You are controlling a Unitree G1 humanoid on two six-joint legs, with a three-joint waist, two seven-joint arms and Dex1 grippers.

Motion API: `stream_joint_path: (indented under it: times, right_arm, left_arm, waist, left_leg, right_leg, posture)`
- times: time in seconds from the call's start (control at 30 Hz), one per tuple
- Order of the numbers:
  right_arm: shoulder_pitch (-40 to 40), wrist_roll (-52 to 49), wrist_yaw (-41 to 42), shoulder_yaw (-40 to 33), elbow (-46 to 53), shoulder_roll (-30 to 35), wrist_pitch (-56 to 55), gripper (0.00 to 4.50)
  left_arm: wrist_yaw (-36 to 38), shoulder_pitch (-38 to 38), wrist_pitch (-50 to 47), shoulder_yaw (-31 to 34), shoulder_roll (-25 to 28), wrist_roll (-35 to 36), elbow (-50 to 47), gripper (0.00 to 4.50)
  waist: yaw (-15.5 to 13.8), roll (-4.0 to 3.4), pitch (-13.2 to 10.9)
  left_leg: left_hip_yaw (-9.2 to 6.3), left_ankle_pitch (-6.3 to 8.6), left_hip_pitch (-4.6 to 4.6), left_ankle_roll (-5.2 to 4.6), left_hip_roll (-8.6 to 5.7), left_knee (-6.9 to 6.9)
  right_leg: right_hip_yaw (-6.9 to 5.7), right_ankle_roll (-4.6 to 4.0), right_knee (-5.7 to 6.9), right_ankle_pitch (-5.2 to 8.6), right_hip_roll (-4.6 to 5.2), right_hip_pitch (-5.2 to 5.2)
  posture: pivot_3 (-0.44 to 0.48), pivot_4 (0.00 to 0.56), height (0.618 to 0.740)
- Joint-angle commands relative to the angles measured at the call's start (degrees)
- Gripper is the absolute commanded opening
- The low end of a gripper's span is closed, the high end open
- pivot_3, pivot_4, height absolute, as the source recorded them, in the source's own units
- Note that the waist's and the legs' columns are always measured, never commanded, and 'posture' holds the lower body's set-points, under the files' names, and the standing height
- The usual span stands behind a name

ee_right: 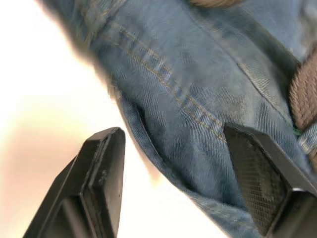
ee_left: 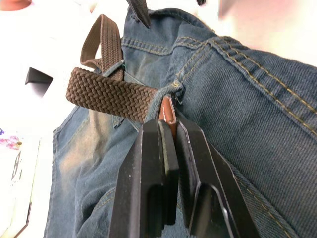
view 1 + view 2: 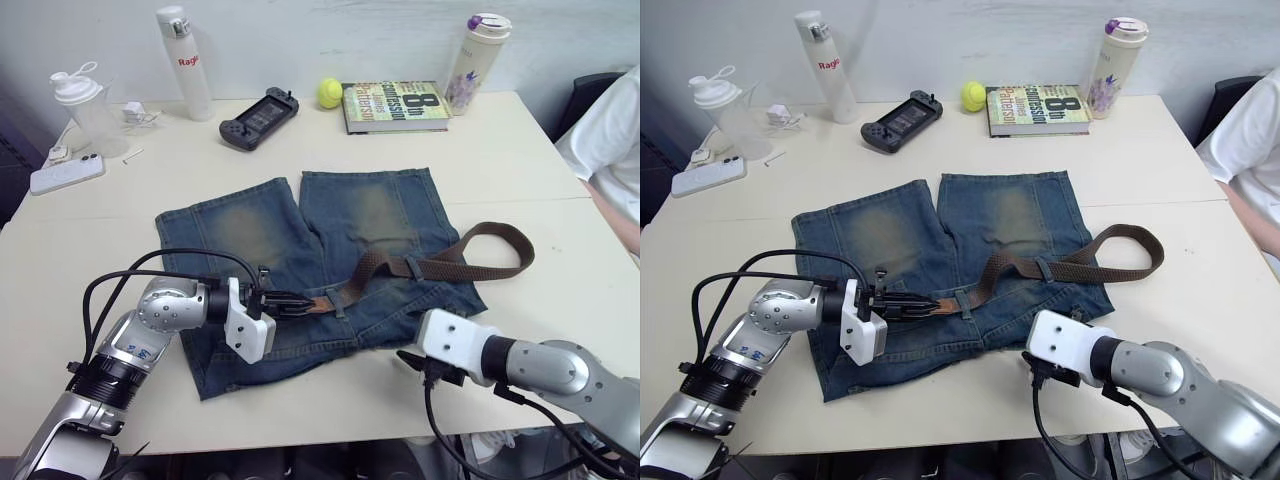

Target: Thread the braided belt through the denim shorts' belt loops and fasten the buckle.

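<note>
Denim shorts (image 3: 330, 260) lie flat on the bench (image 3: 500, 150) with the braided belt (image 3: 430, 262) through two belt loops (image 3: 411, 267), its leather tip pinched by the left gripper (image 3: 290, 302) at the waistband, the right gripper (image 1: 178, 163) spread nearby, buckling still undone.

Left claw (image 3: 300, 302) pinched on leather tip of braided belt (image 3: 440, 266) at waistband of denim shorts (image 3: 300, 260); belt loop (image 2: 161, 99) directly ahead of fingertips, belt beyond blocks straight path. Bare desk (image 3: 90, 270) open on its outer side. Right claw (image 1: 171, 163) spread wide, one finger over bare desk, other over shorts hem; open desk outward. Person's arm (image 3: 610, 160) at desk edge, well beyond right claw. Bottles, book, controller far across desk.
</note>
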State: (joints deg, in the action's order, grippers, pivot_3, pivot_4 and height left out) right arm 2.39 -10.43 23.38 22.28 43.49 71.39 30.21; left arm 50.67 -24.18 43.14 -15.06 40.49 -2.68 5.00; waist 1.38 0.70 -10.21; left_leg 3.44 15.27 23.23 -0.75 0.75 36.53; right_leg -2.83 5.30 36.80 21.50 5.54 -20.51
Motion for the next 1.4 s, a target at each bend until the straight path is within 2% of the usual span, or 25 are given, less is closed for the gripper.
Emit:
stream_joint_path:
  times: [0.03,0.1,0.17,0.23,0.37,0.4,0.5,0.63,0.8,0.97,1.2,1.33,1.37,1.4]
  right_arm:
    - [0.3,13.6,-0.4,4.8,-4.2,-3.5,-3.6,3.34]
    - [0.3,16.2,-0.7,4.6,-6.0,-6.8,-3.6,3.34]
    - [0.1,17.5,-0.1,3.5,-6.7,-9.8,-2.7,2.82]
    - [-0.2,18.4,1.0,2.6,-7.0,-11.6,-1.9,2.08]
    - [-1.1,18.5,3.2,0.2,-7.9,-14.1,-0.2,0.11]
    - [-1.2,18.5,3.8,-0.4,-8.0,-14.5,0.0,0.04]
    - [-0.2,18.0,4.8,-5.0,-9.3,-15.0,1.4,0.04]
    - [1.9,19.9,6.6,-11.6,-15.6,-11.2,-0.5,0.04]
    - [3.6,23.0,7.8,-13.9,-26.4,-7.6,-2.6,0.04]
    - [8.2,24.6,8.7,-12.8,-31.5,-9.8,-2.8,0.04]
    - [10.3,24.3,10.7,-11.6,-28.7,-16.0,-1.4,0.04]
    - [10.4,22.8,10.9,-13.9,-27.0,-19.3,2.0,0.04]
    - [10.2,21.6,11.1,-15.4,-26.4,-20.1,3.3,0.83]
    - [9.9,20.8,11.3,-16.5,-26.0,-20.7,4.2,1.03]
  left_arm:
    - [-0.6,-0.3,-0.1,1.0,-0.1,1.2,-1.3,0.00]
    - [-0.6,-0.3,-0.1,1.0,-0.2,1.2,-1.3,0.00]
    - [-0.5,-0.1,-0.2,1.1,-0.2,1.2,-1.6,0.00]
    - [-0.4,-0.1,-0.3,1.0,-0.2,1.1,-1.8,0.00]
    - [-0.5,-0.2,-0.5,1.0,-0.3,0.7,-1.9,0.00]
    - [-0.5,-0.2,-0.5,1.0,-0.3,0.7,-1.9,0.00]
    - [-0.6,-0.1,-0.6,1.1,-0.1,0.4,-2.5,0.00]
    - [-0.8,0.3,-1.2,1.8,0.6,0.1,-4.1,0.00]
    - [-0.3,2.1,-2.0,2.1,1.6,1.6,-7.5,0.00]
    - [-0.6,2.8,-2.2,2.1,1.5,1.1,-8.3,0.00]
    - [-1.3,2.6,-2.4,2.1,0.9,0.3,-8.1,0.00]
    - [-1.4,2.7,-2.0,2.2,1.1,0.1,-7.4,0.00]
    - [-1.5,2.6,-1.9,2.3,1.1,0.1,-7.2,0.00]
    - [-1.5,2.6,-2.0,2.3,1.1,0.1,-7.3,0.00]
  waist:
    - [0.0,0.13,0.1]
    - [0.1,0.33,0.2]
    - [0.2,0.40,0.2]
    - [0.0,0.40,0.2]
    - [-0.1,0.40,0.2]
    - [-0.2,0.40,0.2]
    - [-0.4,0.37,0.2]
    - [-1.5,0.20,0.1]
    - [-2.3,0.13,0.1]
    - [-2.2,0.02,0.1]
    - [-1.4,0.03,0.1]
    - [-0.9,0.01,0.1]
    - [-0.9,0.01,0.1]
    - [-0.9,0.01,0.1]
  left_leg:
    - [0.00,0.00,-0.01,0.01,0.00,0.03]
    - [-0.08,-0.04,-0.10,0.10,0.07,0.05]
    - [-0.04,-0.05,-0.18,0.11,0.07,0.07]
    - [-0.05,-0.04,-0.24,0.12,0.07,0.09]
    - [-0.07,0.00,-0.22,0.05,0.05,0.12]
    - [-0.07,0.01,-0.20,0.04,0.05,0.16]
    - [-0.13,0.07,-0.19,-0.02,0.05,0.37]
    - [-0.10,0.18,-0.13,-0.13,0.02,0.55]
    - [-0.08,0.20,-0.07,-0.16,-0.06,0.54]
    - [-0.03,0.18,-0.07,-0.13,-0.03,0.58]
    - [-0.03,0.18,-0.07,-0.13,0.00,0.55]
    - [-0.01,0.17,-0.09,-0.10,0.08,0.52]
    - [-0.01,0.17,-0.09,-0.09,0.09,0.51]
    - [-0.01,0.17,-0.09,-0.09,0.09,0.51]
  right_leg:
    - [0.01,0.00,0.02,0.00,0.01,0.01]
    - [-0.05,0.00,0.03,0.00,-0.06,0.13]
    - [0.00,0.00,0.07,0.00,-0.06,0.18]
    - [-0.01,0.00,0.09,0.00,-0.06,0.24]
    - [-0.02,0.00,0.08,0.00,-0.03,0.25]
    - [-0.02,0.00,0.08,0.00,-0.03,0.26]
    - [-0.07,0.00,0.12,0.00,-0.02,0.33]
    - [-0.05,0.00,0.12,0.00,0.05,0.36]
    - [-0.08,0.01,0.06,-0.01,0.12,0.34]
    - [-0.05,0.01,0.14,-0.01,0.06,0.30]
    - [-0.05,0.01,0.15,-0.01,0.01,0.29]
    - [-0.03,0.01,0.19,-0.01,-0.07,0.28]
    - [-0.03,0.01,0.20,-0.01,-0.08,0.27]
    - [-0.03,0.01,0.20,-0.01,-0.08,0.26]
  posture:
    - [0.000,0.150,0.740]
    - [0.000,0.150,0.740]
    - [0.000,0.150,0.740]
    - [0.000,0.150,0.740]
    - [0.000,0.150,0.740]
    - [0.000,0.150,0.740]
    - [0.000,0.150,0.740]
    - [0.000,0.150,0.740]
    - [0.000,0.150,0.740]
    - [0.000,0.150,0.740]
    - [0.000,0.150,0.740]
    - [0.000,0.150,0.740]
    - [0.000,0.150,0.740]
    - [0.000,0.150,0.740]
